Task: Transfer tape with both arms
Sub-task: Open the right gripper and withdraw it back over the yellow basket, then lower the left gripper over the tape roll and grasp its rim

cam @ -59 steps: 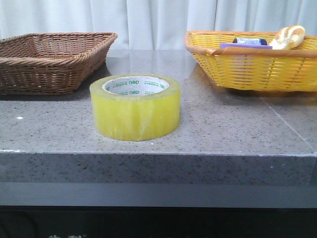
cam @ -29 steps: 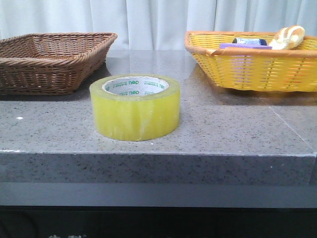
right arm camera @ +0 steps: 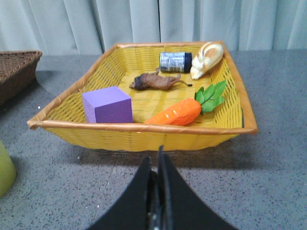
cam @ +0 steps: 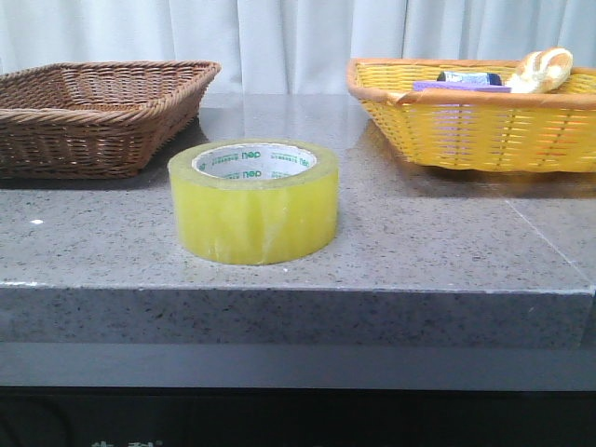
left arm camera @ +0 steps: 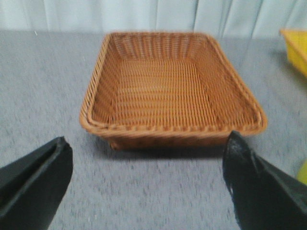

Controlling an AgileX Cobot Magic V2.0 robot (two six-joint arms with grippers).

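The tape (cam: pixel 253 201) is sitting flat on its side ring, hole up, on the grey stone table (cam: pixel 447 251), and every other thing is lying somewhere around it. Its white core with green lettering is showing through the top opening, and nothing is touching it. Behind the tape and to its left, the brown basket (cam: pixel 93 112) is resting on the table, well apart from the roll. Behind the tape and to its right, the yellow basket (cam: pixel 475 116) is standing at about the same depth as the brown one. Inside the yellow basket, the right wrist view is showing a purple block (right arm camera: pixel 107 104), a toy carrot (right arm camera: pixel 184 108), a small brown animal figure (right arm camera: pixel 156 81), a dark can (right arm camera: pixel 175 61) lying on its side and a pale bread-like piece (right arm camera: pixel 206 58). The left gripper (left arm camera: pixel 146 184) is hovering over the table in front of the brown basket, its jaws spread wide with nothing between them; one black finger (left arm camera: pixel 33 184) is showing at each side of that view. The right gripper (right arm camera: pixel 157 191) is hanging above the table in front of the yellow basket, its jaws pressed together and pinching nothing. A yellow-green edge of the tape is peeking in at the side of the right wrist view, near the yellow basket.
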